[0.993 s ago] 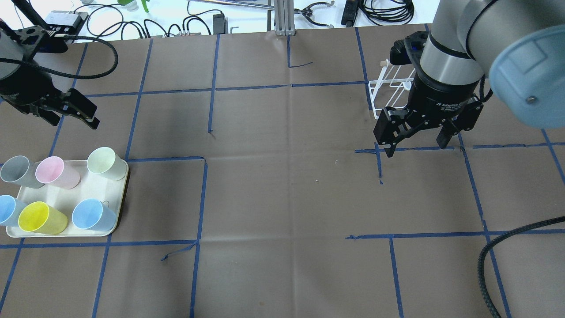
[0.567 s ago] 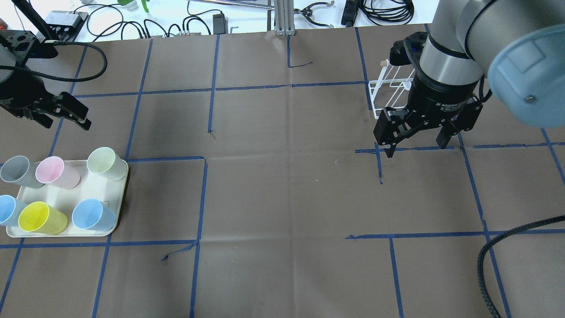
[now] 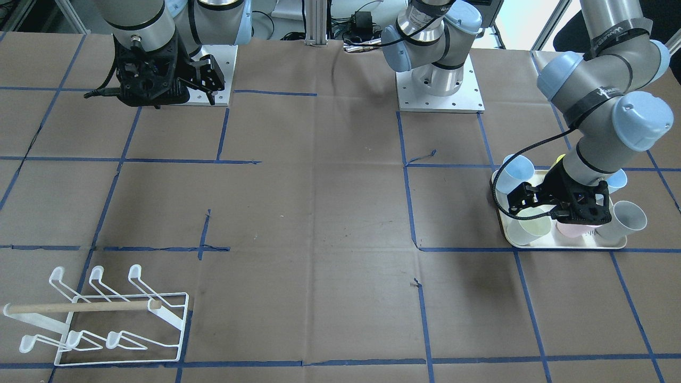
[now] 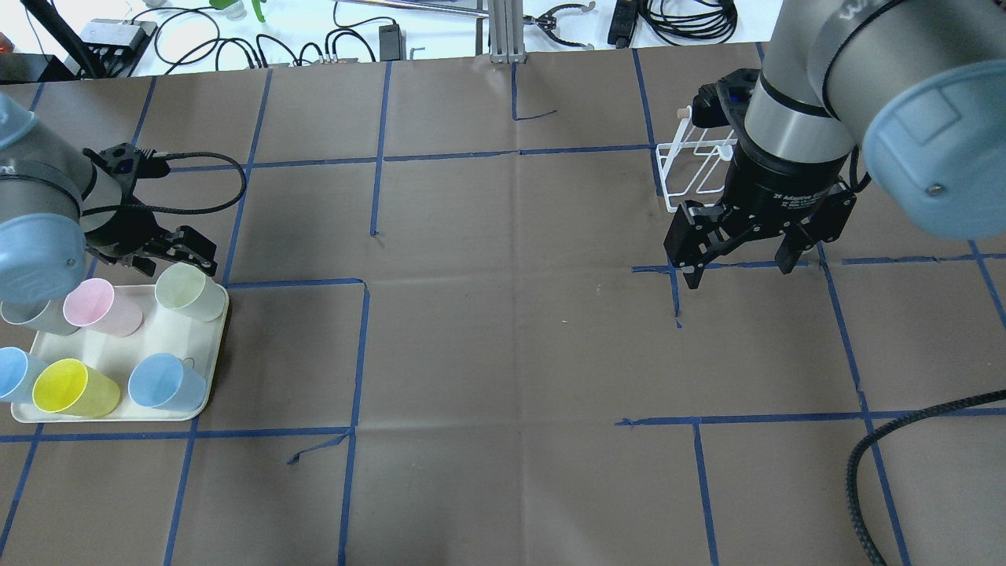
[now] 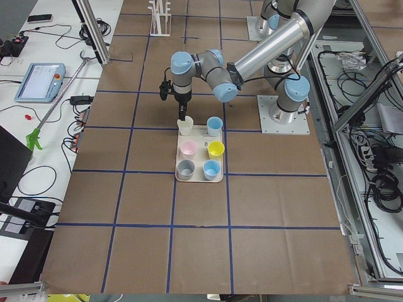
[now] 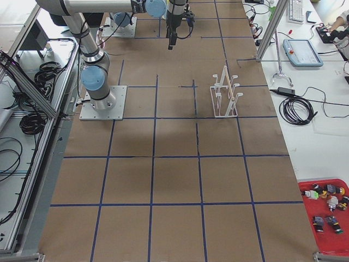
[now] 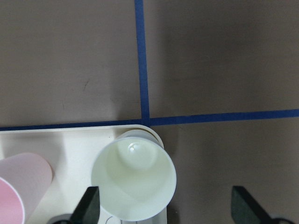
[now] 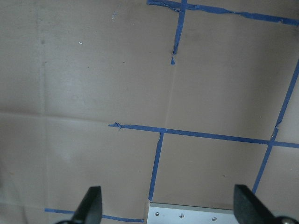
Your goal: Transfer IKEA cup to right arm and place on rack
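Two arms share the surface (image 4: 503, 354). The right pincer (image 4: 739, 271) is spread wide and empty, and hangs apart from the rack (image 3: 80, 307). Six cups stand close together on the tray (image 4: 169, 334). The left pincer (image 7: 168, 205), also wide, hovers over the pale green cup (image 7: 134, 181) at the tray's corner. Check your centring: a finger landing on the rim, or clipping the pink cup (image 7: 18, 186), could tip a cup off the tray.
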Controlling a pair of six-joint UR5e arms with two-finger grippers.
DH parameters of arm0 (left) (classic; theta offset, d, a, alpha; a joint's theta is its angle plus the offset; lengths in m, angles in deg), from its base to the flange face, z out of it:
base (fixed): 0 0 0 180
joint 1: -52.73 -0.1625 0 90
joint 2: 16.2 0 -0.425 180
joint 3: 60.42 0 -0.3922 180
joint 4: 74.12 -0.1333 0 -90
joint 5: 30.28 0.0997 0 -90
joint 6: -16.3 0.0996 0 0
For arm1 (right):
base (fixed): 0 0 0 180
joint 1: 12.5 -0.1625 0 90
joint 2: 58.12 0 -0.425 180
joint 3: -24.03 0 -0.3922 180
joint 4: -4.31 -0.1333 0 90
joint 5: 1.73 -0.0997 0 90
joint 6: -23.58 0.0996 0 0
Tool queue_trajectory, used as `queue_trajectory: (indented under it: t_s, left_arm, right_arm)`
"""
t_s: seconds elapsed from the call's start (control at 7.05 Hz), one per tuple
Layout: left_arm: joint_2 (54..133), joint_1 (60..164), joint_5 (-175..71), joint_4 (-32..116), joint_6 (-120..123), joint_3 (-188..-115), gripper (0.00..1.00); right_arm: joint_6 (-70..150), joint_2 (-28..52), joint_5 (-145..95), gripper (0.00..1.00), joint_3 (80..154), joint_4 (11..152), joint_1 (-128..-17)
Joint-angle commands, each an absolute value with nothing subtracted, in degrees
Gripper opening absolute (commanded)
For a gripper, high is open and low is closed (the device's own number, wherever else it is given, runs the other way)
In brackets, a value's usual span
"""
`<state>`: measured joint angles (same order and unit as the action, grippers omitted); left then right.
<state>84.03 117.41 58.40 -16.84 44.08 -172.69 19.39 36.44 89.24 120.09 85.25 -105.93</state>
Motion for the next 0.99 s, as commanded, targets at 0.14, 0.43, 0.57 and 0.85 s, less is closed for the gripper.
queue_trajectory:
  t_s: [0.14, 0.43, 0.57, 0.85]
  left_arm:
    - [85.92, 117.33, 58.4, -20.93, 42.06, -176.52, 1.0]
    - [87.59, 117.33, 58.58, -21.56, 42.49, -176.18, 1.0]
    - [87.68, 117.33, 58.67, -21.56, 42.41, -175.74, 1.0]
    - [87.77, 117.33, 58.67, -21.73, 42.76, -175.47, 0.6]
  right_arm:
    - [19.36, 36.45, 89.24, 1.0, 120.1, 85.34, -105.93]
    - [19.36, 36.36, 89.24, 1.0, 120.1, 85.34, -105.93]
    - [19.36, 36.36, 89.33, 1.0, 120.1, 85.34, -105.93]
    - [19.36, 36.36, 89.33, 1.0, 120.1, 85.43, -105.93]
